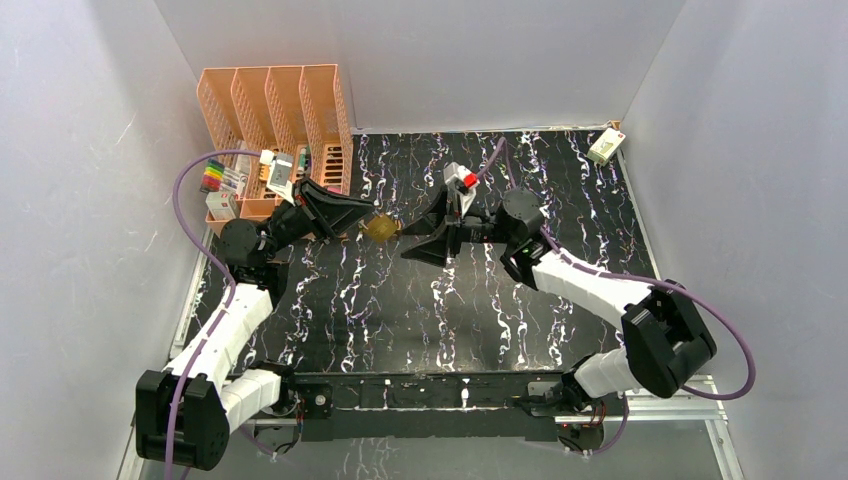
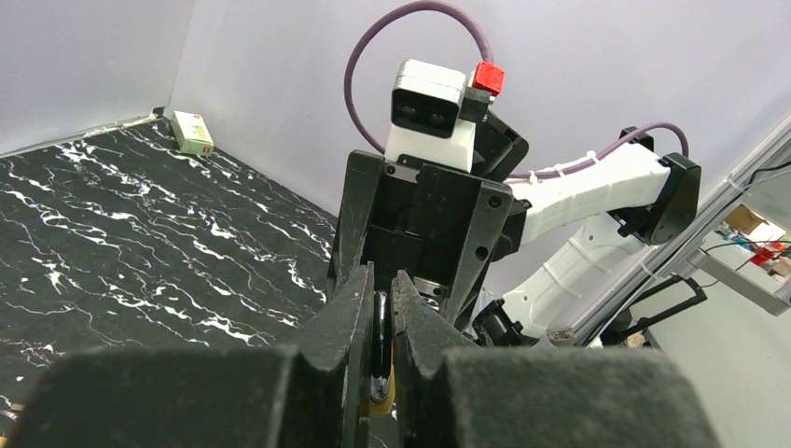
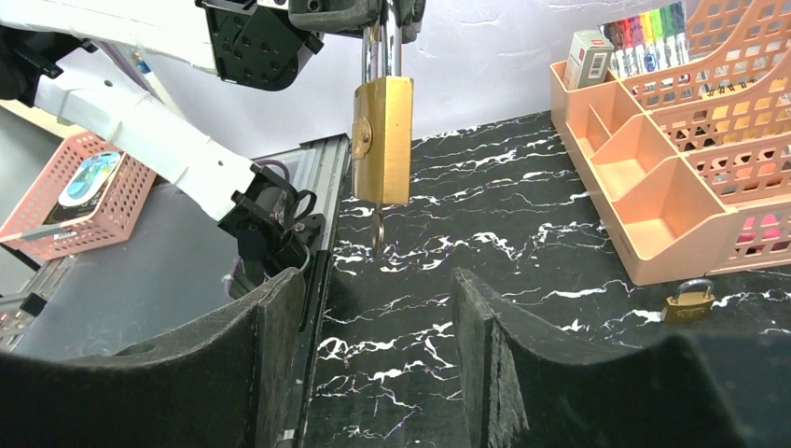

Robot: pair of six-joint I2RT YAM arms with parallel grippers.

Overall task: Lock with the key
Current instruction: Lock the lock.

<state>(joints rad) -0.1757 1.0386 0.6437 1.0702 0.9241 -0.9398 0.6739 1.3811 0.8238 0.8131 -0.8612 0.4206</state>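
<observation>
A brass padlock (image 3: 382, 140) hangs in the air by its shackle (image 2: 381, 336), with my left gripper (image 2: 382, 280) shut on that shackle. A key (image 3: 377, 229) sticks down out of the padlock's underside. My right gripper (image 3: 378, 317) is open. Its fingers stand wide apart, low and short of the key, with nothing between them. From above, the padlock (image 1: 381, 228) sits between the left gripper (image 1: 362, 226) and the right gripper (image 1: 405, 243), over the middle back of the black marbled table (image 1: 400, 320).
An orange desk organizer (image 1: 275, 110) with markers stands at the back left. A second small padlock (image 3: 688, 301) lies on the table beside it. A small white box (image 1: 606, 146) rests in the far right corner. A pink basket (image 3: 70, 191) sits off the table.
</observation>
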